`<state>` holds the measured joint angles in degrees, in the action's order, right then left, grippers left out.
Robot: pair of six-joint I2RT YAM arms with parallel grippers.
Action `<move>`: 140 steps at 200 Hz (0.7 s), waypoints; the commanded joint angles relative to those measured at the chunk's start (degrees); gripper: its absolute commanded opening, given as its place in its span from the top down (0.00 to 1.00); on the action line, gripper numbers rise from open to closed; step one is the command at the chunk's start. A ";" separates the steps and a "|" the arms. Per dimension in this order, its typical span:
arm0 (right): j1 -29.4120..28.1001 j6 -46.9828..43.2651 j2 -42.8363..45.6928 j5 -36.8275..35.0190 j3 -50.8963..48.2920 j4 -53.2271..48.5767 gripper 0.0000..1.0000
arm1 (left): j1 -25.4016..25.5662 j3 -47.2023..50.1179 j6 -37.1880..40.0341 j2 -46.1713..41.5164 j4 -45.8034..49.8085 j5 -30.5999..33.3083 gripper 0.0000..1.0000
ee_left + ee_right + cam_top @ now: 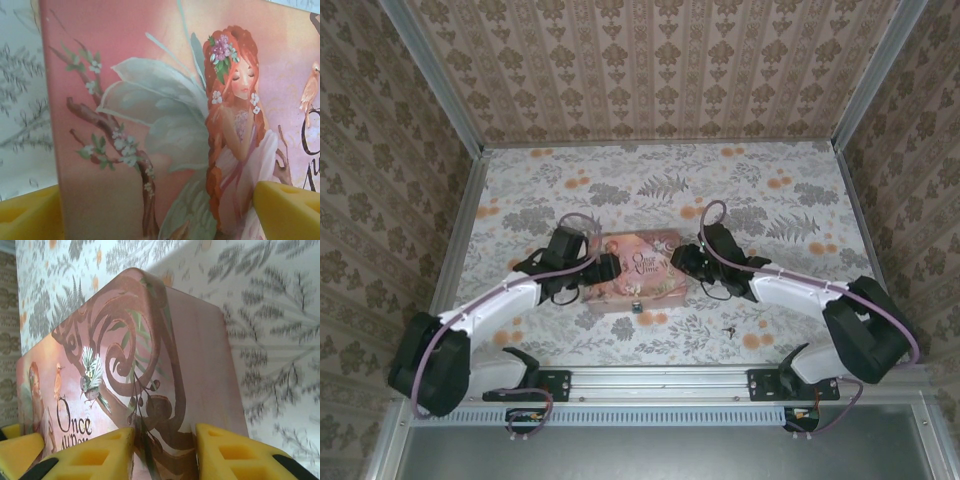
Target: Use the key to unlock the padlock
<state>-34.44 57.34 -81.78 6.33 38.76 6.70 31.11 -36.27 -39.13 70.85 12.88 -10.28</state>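
The right claw (165, 455) is part shut over the right end of the pink tin (640, 268), a gap between its yellow pads (95, 457), while the left claw (598, 268) stands spread wide at the tin's left end; the padlock (643, 317) lies tiny and dark just at the tin's near side, the probable key (728, 329) on the table (800, 200) further right and nearer. Best, I judge: hold the tin level and steady, keep its near side clear, and spare one claw for the key. Unclear: keyhole facing, shackle, and whether the left pads touch the tin.
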 commanded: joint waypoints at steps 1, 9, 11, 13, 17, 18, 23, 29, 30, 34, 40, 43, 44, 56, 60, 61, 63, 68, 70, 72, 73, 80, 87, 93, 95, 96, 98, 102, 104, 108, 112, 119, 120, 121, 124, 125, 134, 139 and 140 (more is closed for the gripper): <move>-0.33 2.13 -3.64 2.68 2.90 3.67 0.64 | -0.23 -3.21 3.06 4.05 -5.81 -4.12 0.08; 0.02 2.46 -4.34 2.80 3.15 4.04 0.64 | -0.67 -3.78 3.31 5.15 -6.26 -4.34 0.08; 0.10 2.54 -4.46 2.81 3.20 4.12 0.64 | -0.81 -3.95 3.35 5.37 -6.33 -4.49 0.08; 0.14 2.63 -4.62 2.81 3.24 4.22 0.64 | -0.90 -4.15 3.40 5.58 -6.35 -4.62 0.08; 0.30 2.76 -4.86 2.81 3.30 4.35 0.64 | -1.07 -4.38 3.53 6.02 -6.42 -4.80 0.08; 0.36 2.81 -4.96 2.81 3.32 4.41 0.64 | -1.11 -4.49 3.58 6.08 -6.45 -4.86 0.08; 0.43 2.93 -5.13 2.92 3.34 4.59 0.64 | -1.26 -4.78 3.66 6.53 -6.47 -4.99 0.08; 0.66 3.03 -5.31 2.90 3.34 4.78 0.63 | -1.39 -4.93 3.71 6.91 -6.61 -5.08 0.08; 0.67 3.08 -5.31 2.90 3.34 4.84 0.63 | -1.44 -4.98 3.67 6.92 -6.63 -5.09 0.08; 0.76 3.09 -5.40 2.89 3.34 4.88 0.62 | -1.49 -4.96 3.63 7.10 -6.69 -5.16 0.08; 0.94 3.13 -5.46 2.90 3.31 4.91 0.61 | -1.58 -4.82 3.59 7.19 -6.97 -5.27 0.08; 1.07 3.09 -5.43 2.97 3.33 4.88 0.59 | -1.66 -4.72 3.60 7.20 -7.10 -5.27 0.08; 1.10 3.11 -5.42 2.98 3.33 4.85 0.59 | -1.66 -4.71 3.53 7.15 -7.09 -5.27 0.08; 1.59 2.82 -4.88 3.22 3.21 4.64 0.48 | -1.99 -4.18 2.96 6.96 -7.34 -5.17 0.08; 1.79 2.71 -4.63 3.25 3.12 4.51 0.46 | -2.17 -3.97 2.71 6.86 -7.41 -5.18 0.07; 1.85 2.66 -4.54 3.29 3.10 4.44 0.44 | -2.23 -3.89 2.68 6.81 -7.51 -5.14 0.07; 2.01 2.61 -4.36 3.33 3.01 4.35 0.43 | -2.31 -3.78 2.45 6.73 -7.52 -5.11 0.07; 2.44 2.53 -3.64 3.44 2.71 3.92 0.39 | -2.57 -3.44 2.15 6.44 -7.61 -4.95 0.07; 2.62 2.52 -3.30 3.43 2.54 3.75 0.37 | -2.62 -3.32 1.98 6.24 -7.68 -4.82 0.07; 2.79 2.45 -2.95 3.39 2.32 3.65 0.36 | -2.81 -3.18 1.88 6.17 -7.63 -4.68 0.07; 2.88 2.44 -2.77 3.36 2.22 3.57 0.36 | -2.90 -3.10 1.70 6.02 -7.62 -4.62 0.06; 3.71 2.42 -1.01 3.19 1.21 2.90 0.33 | -3.52 -2.65 1.04 5.43 -7.57 -4.32 0.06; 4.63 2.29 1.19 2.87 0.27 1.63 0.31 | -4.29 -2.21 0.46 4.65 -7.38 -4.07 0.05; 5.49 2.12 3.72 2.37 -0.73 0.22 0.31 | -4.56 -1.94 -0.06 3.96 -7.02 -3.91 0.05; 5.78 2.08 4.76 2.13 -1.02 -0.33 0.30 | -5.45 -1.80 -0.15 3.71 -6.87 -3.92 0.04; 5.91 2.08 5.13 2.03 -1.30 -0.57 0.30 | -5.98 -1.75 -0.20 3.56 -6.80 -3.94 0.04; 6.23 2.03 5.99 1.85 -1.67 -1.10 0.30 | -6.50 -1.67 -0.30 3.30 -6.71 -3.95 0.04; 6.85 1.92 7.68 1.61 -2.43 -2.06 0.30 | -7.20 -1.40 -0.53 2.75 -6.55 -3.95 0.03; 7.19 1.84 8.52 1.52 -2.85 -2.53 0.30 | -7.56 -1.31 -0.62 2.44 -6.42 -3.93 0.02; 7.88 1.62 10.28 1.50 -3.57 -3.69 0.29 | -8.18 -1.11 -0.68 1.79 -6.19 -3.83 0.00; 8.52 1.28 12.01 1.37 -4.16 -5.19 0.29 | -8.81 -0.91 -0.81 1.20 -5.90 -3.86 0.00; 9.59 0.47 14.90 1.03 -4.90 -8.36 0.29 | -9.90 -0.65 -0.91 0.14 -5.24 -3.94 0.00; 9.71 0.35 15.47 0.95 -5.05 -8.80 0.29 | -10.05 -0.60 -0.88 0.02 -5.15 -4.04 0.00; 9.81 0.20 15.93 0.92 -5.12 -9.25 0.29 | -10.21 -0.62 -0.87 -0.13 -5.06 -4.04 0.00; 10.15 -0.38 17.27 0.74 -5.30 -10.83 0.29 | -10.64 -0.56 -0.71 -0.58 -4.86 -4.16 0.00; 10.25 -0.52 17.67 0.72 -5.42 -11.23 0.29 | -10.77 -0.51 -0.65 -0.69 -4.74 -4.23 0.00; 11.11 -2.17 21.10 0.03 -5.79 -16.37 0.29 | -11.80 -0.37 -0.30 -2.06 -3.77 -4.38 0.00; 11.56 -3.21 23.20 -0.41 -5.97 -19.41 0.29 | -12.25 -0.27 -0.09 -2.74 -3.16 -4.46 0.00; 11.56 -3.21 23.20 -0.41 -5.97 -19.41 0.29 | -12.32 -0.28 0.01 -2.87 -3.10 -4.47 0.00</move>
<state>-24.49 58.13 -65.98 7.60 34.33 1.23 20.84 -37.45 -38.85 71.61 7.51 -13.52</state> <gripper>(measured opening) 0.707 0.999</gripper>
